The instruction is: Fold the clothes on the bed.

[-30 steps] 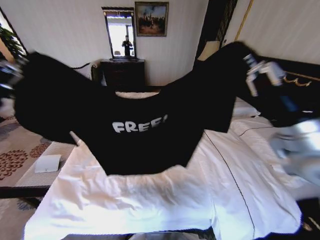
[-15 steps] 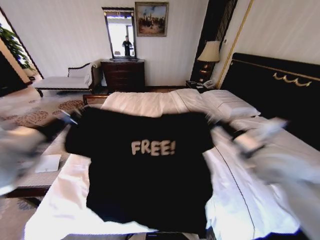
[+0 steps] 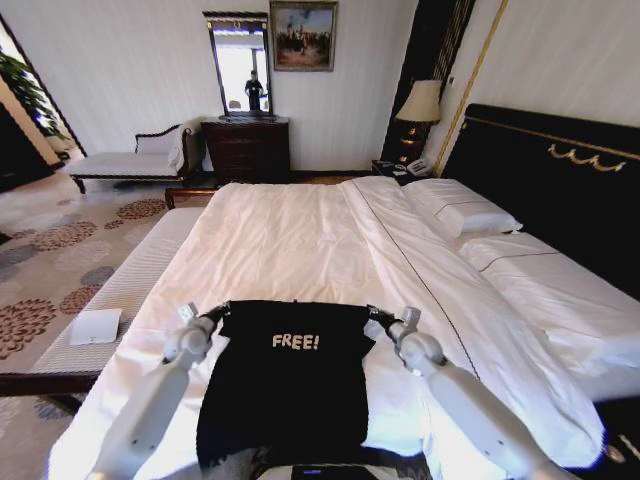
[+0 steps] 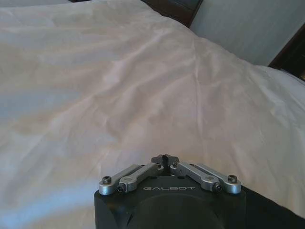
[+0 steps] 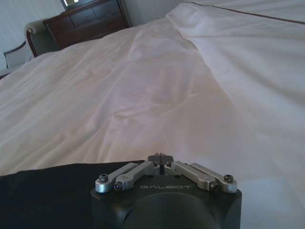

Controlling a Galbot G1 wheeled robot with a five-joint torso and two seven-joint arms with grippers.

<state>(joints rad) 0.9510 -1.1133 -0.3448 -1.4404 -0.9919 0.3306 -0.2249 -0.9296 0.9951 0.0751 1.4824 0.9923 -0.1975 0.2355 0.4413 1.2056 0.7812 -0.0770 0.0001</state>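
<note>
Both end effectors have lowered the T-shirt (image 3: 290, 385) flat onto the bed (image 3: 300, 240).

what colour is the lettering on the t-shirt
White "FREE!" lettering on the black T-shirt, clearest in the head view.

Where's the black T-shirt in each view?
Head view: black T-shirt lies flat, bottom centre, between left tool and right tool.
Left wrist view: dark strip at the lower right corner.
Right wrist view: lower left.
Shared landmark: white bed.
</note>
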